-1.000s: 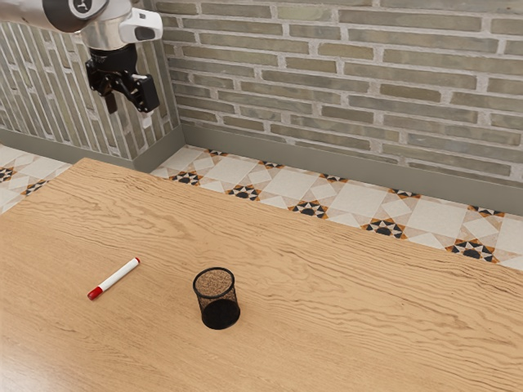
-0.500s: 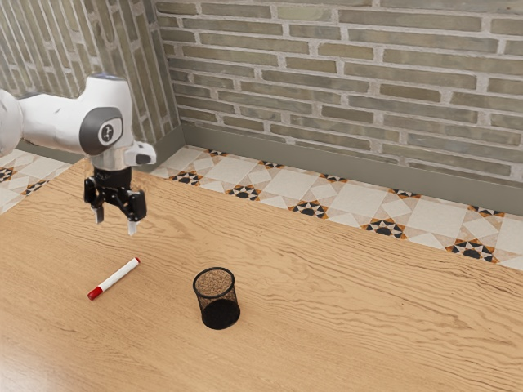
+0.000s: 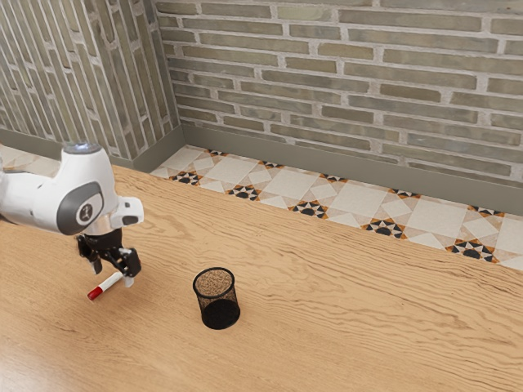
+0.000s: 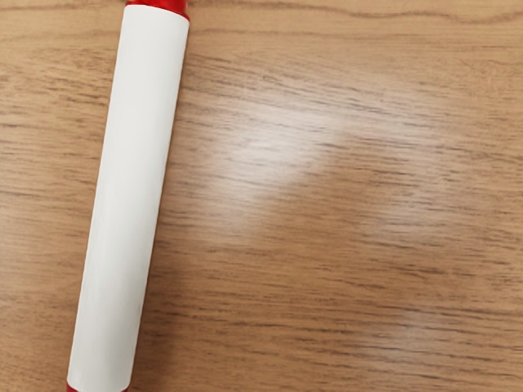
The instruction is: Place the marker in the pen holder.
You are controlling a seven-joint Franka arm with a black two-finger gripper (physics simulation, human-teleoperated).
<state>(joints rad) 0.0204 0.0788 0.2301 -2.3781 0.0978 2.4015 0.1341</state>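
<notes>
"How does the gripper (image 3: 112,276) stand?"

"Spread, its two fingers (image 3: 128,279) well apart, low above the wooden table (image 3: 343,318) on the exterior view's left."

"And the marker (image 3: 109,284)?"

"Lying on the table, right by those fingertips. Its red cap (image 3: 95,293) points to the near left in the exterior view, and one finger hides part of the other end. The wrist view has its white barrel, with red at both ends."

"Where's the pen holder (image 3: 220,313)?"

"Upright on the table, to the exterior view's right of gripper and marker, apart from both. It's black mesh."

"Anything farther out?"

"Floor tiles (image 3: 343,196) with dark-and-orange stars beyond the table's far edge, then a grey baseboard (image 3: 327,162) and a brick wall (image 3: 343,82)."
</notes>
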